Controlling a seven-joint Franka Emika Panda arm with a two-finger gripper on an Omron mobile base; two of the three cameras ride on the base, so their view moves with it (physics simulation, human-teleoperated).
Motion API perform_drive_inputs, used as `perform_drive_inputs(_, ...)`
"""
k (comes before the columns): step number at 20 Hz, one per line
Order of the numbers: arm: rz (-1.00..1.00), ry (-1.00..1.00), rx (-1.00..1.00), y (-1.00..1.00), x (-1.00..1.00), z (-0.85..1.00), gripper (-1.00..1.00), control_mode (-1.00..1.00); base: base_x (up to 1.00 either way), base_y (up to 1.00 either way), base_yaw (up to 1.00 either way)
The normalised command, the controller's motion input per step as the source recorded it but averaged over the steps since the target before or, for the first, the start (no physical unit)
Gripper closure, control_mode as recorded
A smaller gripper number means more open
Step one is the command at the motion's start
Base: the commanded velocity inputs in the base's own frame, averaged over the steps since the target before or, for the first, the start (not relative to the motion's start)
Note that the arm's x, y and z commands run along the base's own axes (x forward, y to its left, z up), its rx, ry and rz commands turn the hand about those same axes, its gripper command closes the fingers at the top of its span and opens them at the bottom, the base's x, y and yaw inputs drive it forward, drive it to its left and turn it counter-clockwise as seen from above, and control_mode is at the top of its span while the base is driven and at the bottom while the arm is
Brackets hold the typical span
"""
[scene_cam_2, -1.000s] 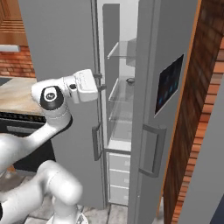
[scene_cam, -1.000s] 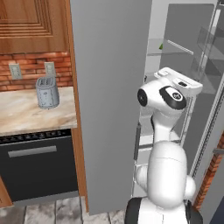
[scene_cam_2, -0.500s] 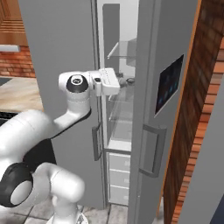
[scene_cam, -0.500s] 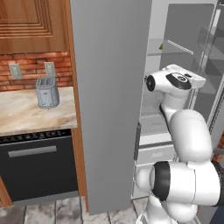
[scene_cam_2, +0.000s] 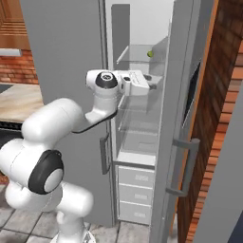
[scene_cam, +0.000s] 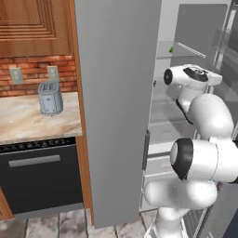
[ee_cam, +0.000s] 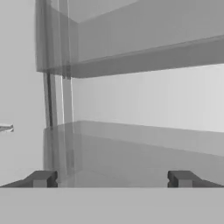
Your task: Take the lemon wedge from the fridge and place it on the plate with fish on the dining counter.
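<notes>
The fridge (scene_cam_2: 142,142) stands with its grey right door (scene_cam: 116,102) swung open, showing a white inside and clear glass shelves. A small yellow-green lemon wedge (scene_cam_2: 150,54) sits on the upper glass shelf; from the left it is a green speck (scene_cam: 172,49). My gripper (scene_cam_2: 154,80) is in front of the shelves, at the inner side of the open door, apart from the wedge. In the hand view the gripper (ee_cam: 111,178) is open, its dark fingertips (ee_cam: 41,178) wide apart with nothing between them, facing the clear bins and inner face of the right door. The plate with fish and the dining counter are out of view.
A grey toaster (scene_cam: 50,97) stands on the marbled kitchen worktop (scene_cam: 23,123) above a black appliance front (scene_cam: 42,181). White drawers (scene_cam_2: 137,192) fill the fridge's bottom. The right fridge door (scene_cam_2: 182,118) with its bar handle stands next to a brick wall (scene_cam_2: 223,123).
The arm has stretched forward, carrying the hand from the left door's edge to the inner side of the right door, which has swung wider open. The gripper has stayed open.
</notes>
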Motion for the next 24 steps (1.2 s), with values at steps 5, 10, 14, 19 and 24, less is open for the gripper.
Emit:
perform_drive_inputs(5,-0.02,-0.01,0.13,-1.0,-0.47,-0.2,-1.0,-1.0,0.0,0.0,0.0)
perform_drive_inputs(10,-0.06,-0.11,0.2,-0.78,-0.91,0.02,-1.0,-1.0,0.0,0.0,0.0)
perform_drive_inputs(14,-0.1,-0.04,0.06,0.49,-0.98,0.22,-1.0,-1.0,0.0,0.0,0.0)
perform_drive_inputs(19,-0.05,0.0,-0.01,1.0,-0.8,0.19,-1.0,-1.0,0.0,0.0,0.0)
perform_drive_inputs(24,0.01,0.07,0.06,0.97,-1.0,0.02,-1.0,-1.0,0.0,0.0,0.0)
